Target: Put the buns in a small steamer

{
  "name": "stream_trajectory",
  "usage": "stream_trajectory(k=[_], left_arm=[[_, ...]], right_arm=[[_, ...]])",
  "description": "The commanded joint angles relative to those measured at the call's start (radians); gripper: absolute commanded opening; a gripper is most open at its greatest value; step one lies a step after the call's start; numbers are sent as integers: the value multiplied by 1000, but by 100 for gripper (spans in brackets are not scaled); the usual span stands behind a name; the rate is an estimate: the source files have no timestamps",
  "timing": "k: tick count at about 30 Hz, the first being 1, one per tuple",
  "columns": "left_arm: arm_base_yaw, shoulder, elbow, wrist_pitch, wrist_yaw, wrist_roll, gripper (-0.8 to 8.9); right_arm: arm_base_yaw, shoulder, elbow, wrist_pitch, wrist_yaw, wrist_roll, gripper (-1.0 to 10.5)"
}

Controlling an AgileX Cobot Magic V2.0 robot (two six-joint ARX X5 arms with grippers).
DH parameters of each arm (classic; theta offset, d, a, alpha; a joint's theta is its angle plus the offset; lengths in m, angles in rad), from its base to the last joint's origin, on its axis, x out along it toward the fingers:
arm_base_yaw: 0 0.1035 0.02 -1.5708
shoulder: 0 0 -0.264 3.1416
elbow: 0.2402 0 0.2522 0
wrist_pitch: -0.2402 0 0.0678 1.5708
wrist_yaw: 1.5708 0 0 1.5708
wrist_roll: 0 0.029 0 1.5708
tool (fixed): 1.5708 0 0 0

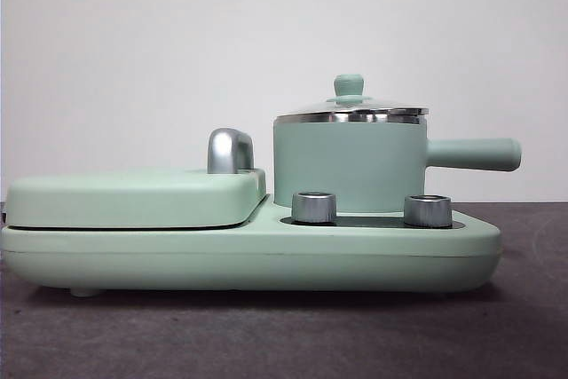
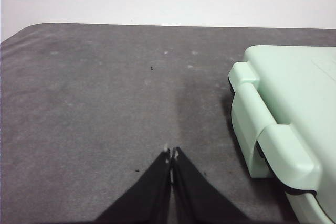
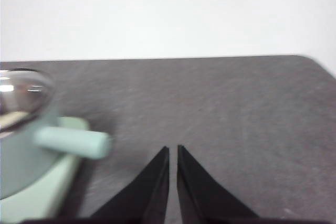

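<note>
pincers both clenched, empty: left pincer [image 2: 171,153], right pincer [image 3: 173,149] above table; steamer [image 1: 350,162] lidded.

Above pot: the pot [image 1: 351,164] has its glass lid [image 1: 351,113] on, shutting the mouth; bare wall above it
Right of centre: side handle [image 1: 472,153] sticks out sideways
Lower left: flat lidded griddle [image 1: 133,199] sits low; chrome lid handle [image 1: 230,150] rises at its right end
Foreground: bare grey table [image 1: 284,335] across the bottom of the frame

left pincer [image 2: 171,154] closed, empty | over grey table [image 2: 94,103] | mint griddle lid [image 2: 294,98] beside
</note>
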Motion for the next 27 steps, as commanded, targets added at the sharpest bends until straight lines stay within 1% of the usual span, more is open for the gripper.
stream_trajectory(k=[1,3,5,11,16,27], left_arm=[[1,-2,-19,-7,-7,-1,7],[1,-2,-19,-7,-7,-1,7],[1,-2,-19,-7,-7,-1,7],[1,-2,-19,-7,-7,-1,7],[1,-2,-19,-7,-7,0,7],[1,-2,-19,-7,-7,0,7]], right_arm=[[-17,-35,-108,116,5,-23,23],[-24,-60,-185,183,5,-23,23],[-25,-80,-238,214,5,-23,23],[-25,-104,-330,221,4,-23,23],[-24,-104,-335,174,5,-23,23],[-25,-104,-335,192,4,-23,23]])
